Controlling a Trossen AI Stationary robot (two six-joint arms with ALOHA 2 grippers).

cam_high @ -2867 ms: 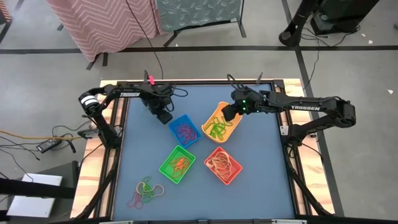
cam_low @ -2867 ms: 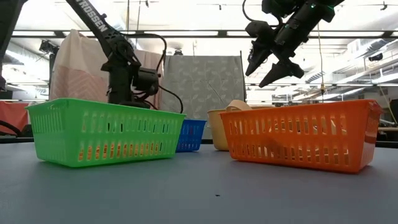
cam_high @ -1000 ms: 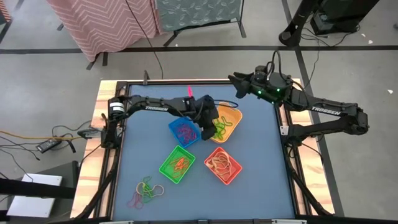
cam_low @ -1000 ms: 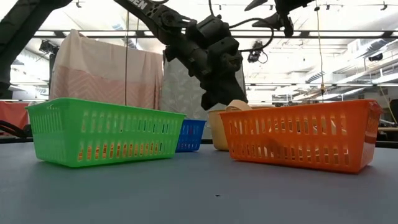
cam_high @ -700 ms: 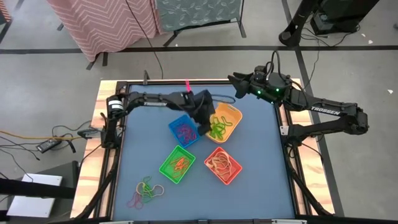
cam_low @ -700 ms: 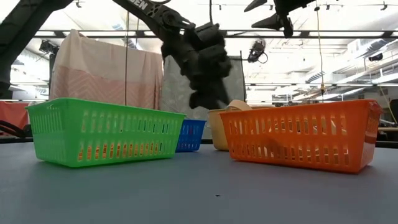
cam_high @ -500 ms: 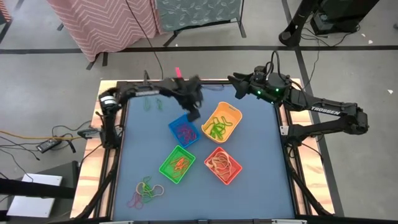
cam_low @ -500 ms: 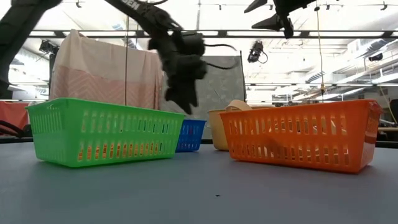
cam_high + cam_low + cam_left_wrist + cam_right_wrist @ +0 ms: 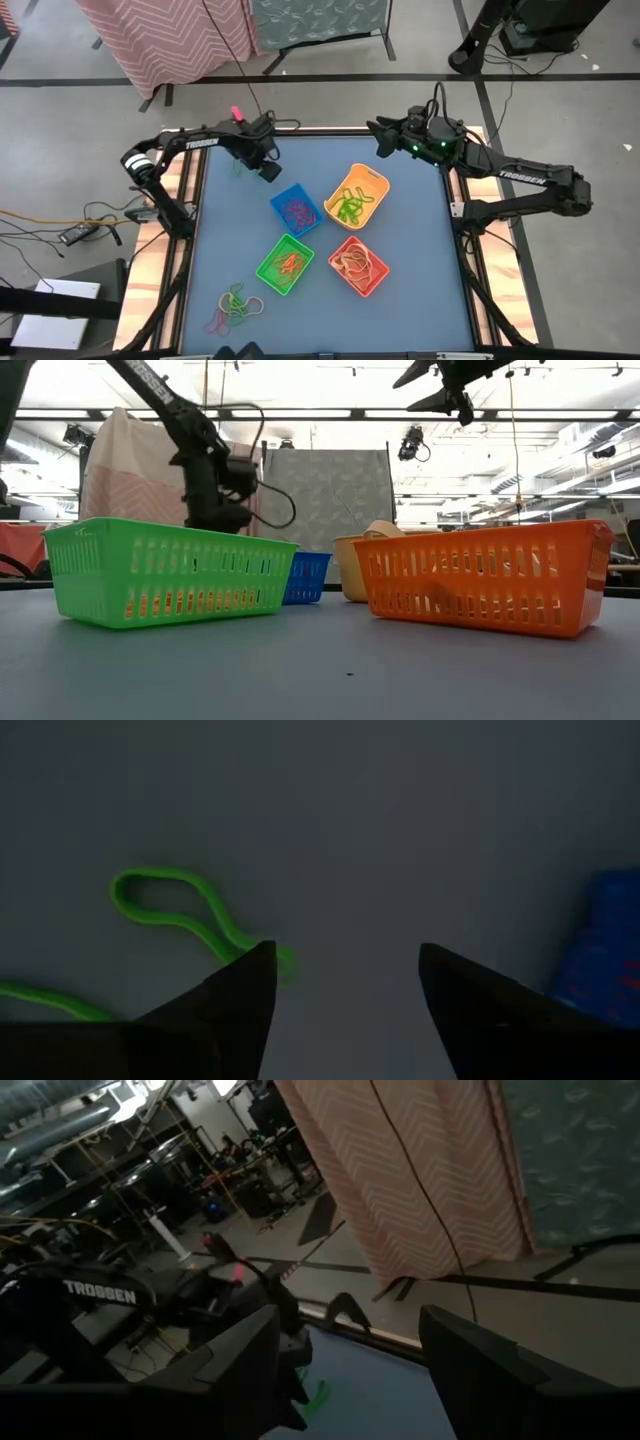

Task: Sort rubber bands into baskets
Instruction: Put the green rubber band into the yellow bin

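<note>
Left of the blue basket, the left hand hangs wide and empty over the counter, "TROSSEN" on its arm; a green band lies under it. Loose bands lie below-left of the blue basket. Below it sits the green basket, right of it the yellow and orange baskets, all holding bands. Farthest right, the right hand waits wide, arm marked "TROSSEN".

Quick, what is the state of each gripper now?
Left gripper: open, holding nothing, above the table beside a green rubber band.
Right gripper: open, empty, raised at the far edge.
</note>
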